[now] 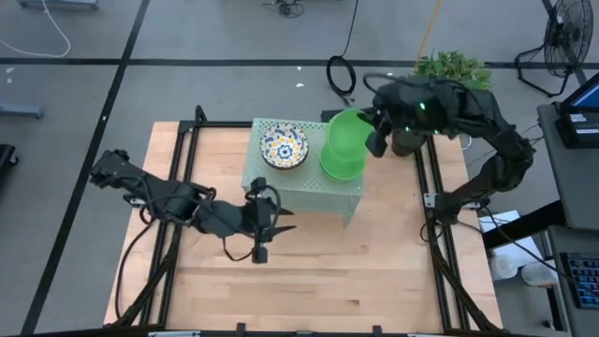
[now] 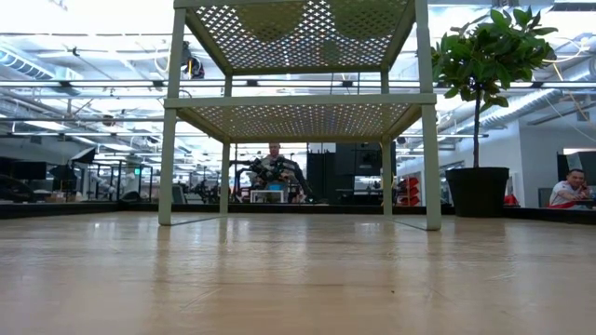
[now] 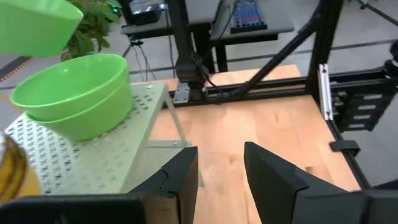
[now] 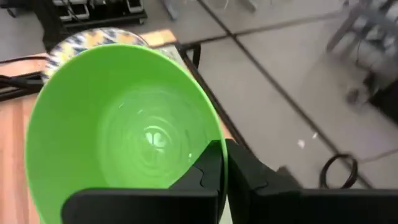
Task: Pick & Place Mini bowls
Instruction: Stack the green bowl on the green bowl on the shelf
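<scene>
Carrying a green bowl (image 4: 118,118) in the right gripper (image 4: 222,163), fingers pinched on its rim, one inside and one outside, with the bowl somewhat tilted above the far right corner of the pale green perforated stand (image 1: 281,183)

To place it well:
- level the bowl, so the base faces down, before lowering
- centre it over the stacked green bowls (image 3: 74,93) sitting at the right edge of the stand's top shelf, seemingly two nested
- lower gently until the bowls nest, then release; letting go early would likely tip it off the shelf edge
- keep clear of the patterned bowl (image 1: 284,147) near the far left corner of the shelf

Plain bright green, glossy, deep and round, with faint concentric rings showing in the bottom; probably light plastic, so apt to slide in a rim pinch. White with blue-and-yellow flowers on the patterned one, sitting upright.

Left gripper (image 3: 221,168) hovering over the tabletop just off the stand's near left corner, fingers parted, holding nothing
</scene>
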Controlling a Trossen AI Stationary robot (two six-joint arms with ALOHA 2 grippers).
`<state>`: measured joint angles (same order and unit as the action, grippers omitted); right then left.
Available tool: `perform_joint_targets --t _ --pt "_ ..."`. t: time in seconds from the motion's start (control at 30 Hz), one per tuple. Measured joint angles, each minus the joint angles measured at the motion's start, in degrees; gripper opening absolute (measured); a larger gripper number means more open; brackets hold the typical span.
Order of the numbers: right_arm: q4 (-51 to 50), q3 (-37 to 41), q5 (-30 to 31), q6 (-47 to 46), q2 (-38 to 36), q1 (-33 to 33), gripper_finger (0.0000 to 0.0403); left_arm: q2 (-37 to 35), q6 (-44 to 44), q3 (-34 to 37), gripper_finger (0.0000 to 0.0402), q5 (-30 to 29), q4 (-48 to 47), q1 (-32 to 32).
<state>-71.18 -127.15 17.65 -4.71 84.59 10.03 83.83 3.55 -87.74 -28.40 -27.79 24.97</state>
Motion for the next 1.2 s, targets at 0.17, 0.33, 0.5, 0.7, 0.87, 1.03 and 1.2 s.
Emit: perform_joint_targets --t 0.17,0.33,0.5,0.7,0.87,1.03,1.2 --pt "0.3 1.8 -10.7 -0.8 0.4 7.3 0.0000 0.0 0.2 0.0 0.0131 0.5 0.0 -0.3" --pt "-0.3 4.6 -16.0 -1.1 0.7 9.8 0.0000 0.0 0.2 0.0 0.0131 0.5 -0.1 0.6" --pt "-0.7 6.9 -18.0 -1.1 0.6 9.9 0.0000 0.0 0.2 0.0 0.0131 0.5 -0.7 1.1" --pt "-1.1 7.2 -21.7 -1.1 0.6 9.8 0.0000 0.0 0.4 0.0 0.0131 0.5 -0.7 1.2" --pt "-3.7 7.2 -23.8 -1.2 0.6 9.7 0.0000 0.0 0.2 0.0 0.0131 0.5 -0.7 1.0" --pt "-4.8 7.2 -23.7 -1.7 1.2 9.8 0.0000 0.0 0.2 0.0 0.0131 0.5 -0.7 0.9" --pt "-5.0 7.2 -23.7 -2.0 1.5 9.7 0.0000 0.0 0.3 0.0 0.0131 0.5 -0.7 0.9"
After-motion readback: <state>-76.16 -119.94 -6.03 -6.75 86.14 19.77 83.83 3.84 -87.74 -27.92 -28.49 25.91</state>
